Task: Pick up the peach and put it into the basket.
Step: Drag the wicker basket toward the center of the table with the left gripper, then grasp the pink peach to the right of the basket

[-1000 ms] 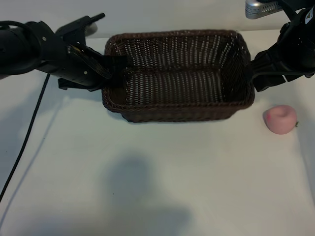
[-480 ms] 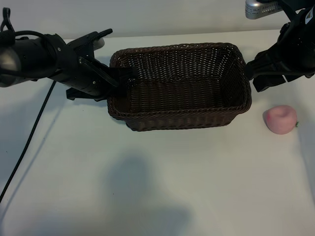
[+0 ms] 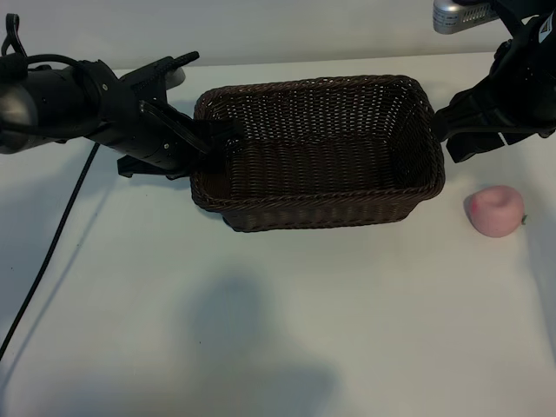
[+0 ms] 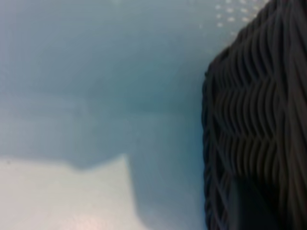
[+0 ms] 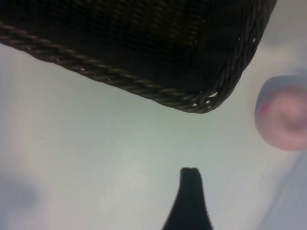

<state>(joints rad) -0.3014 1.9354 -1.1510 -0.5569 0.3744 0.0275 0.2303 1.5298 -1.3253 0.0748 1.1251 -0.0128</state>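
The peach [image 3: 495,211], small and pale pink with a dimple, lies on the white table to the right of the basket; it also shows in the right wrist view as the peach [image 5: 283,115]. The dark-brown wicker basket [image 3: 417,187] stands at the table's middle back with nothing in it. My left gripper [image 3: 211,139] is at the basket's left wall, straddling its rim; the left wrist view shows that basket wall [image 4: 254,120] close by. My right gripper [image 3: 450,139] hangs open at the basket's right end, above and left of the peach, holding nothing; one finger [image 5: 192,201] shows.
A black cable [image 3: 43,261] runs down the table's left side. Bare white table [image 3: 287,330] lies in front of the basket. A silver fixture [image 3: 460,13] hangs at the top right above the right arm.
Over the first half second the basket dropped back and shifted slightly right with the left arm; since then nothing has visibly moved. The peach and the right arm stayed put.
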